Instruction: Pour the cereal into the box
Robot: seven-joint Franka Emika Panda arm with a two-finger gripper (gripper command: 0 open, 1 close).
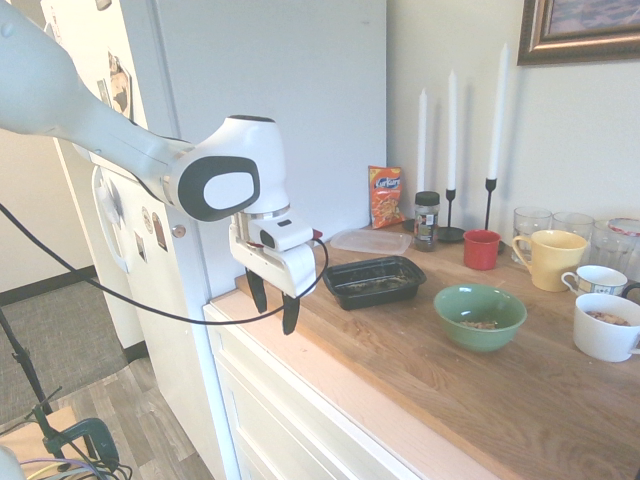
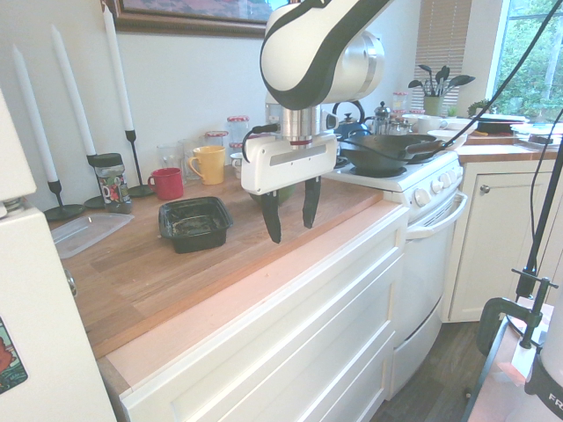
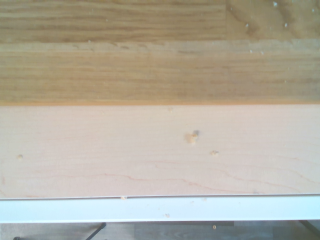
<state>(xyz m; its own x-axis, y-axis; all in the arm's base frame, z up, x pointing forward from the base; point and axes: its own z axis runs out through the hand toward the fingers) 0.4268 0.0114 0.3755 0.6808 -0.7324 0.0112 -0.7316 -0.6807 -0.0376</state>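
The box (image 1: 375,281) is a shallow black tray on the wooden counter, also seen in the second exterior view (image 2: 195,224). To its right stands a green bowl (image 1: 480,316) with a small heap of tan cereal (image 1: 482,324) at its bottom. My gripper (image 1: 274,312) hangs open and empty over the counter's front edge, left of the box and nearer the edge. In the second exterior view the gripper (image 2: 290,227) hides the bowl. The wrist view shows the counter's pale front strip with a few crumbs (image 3: 191,137).
A clear lid (image 1: 370,240), an orange snack packet (image 1: 385,196), a spice jar (image 1: 427,220) and candles stand behind the box. A red cup (image 1: 481,249), a yellow mug (image 1: 549,258) and white mugs (image 1: 605,327) crowd the right. A stove (image 2: 405,180) adjoins the counter.
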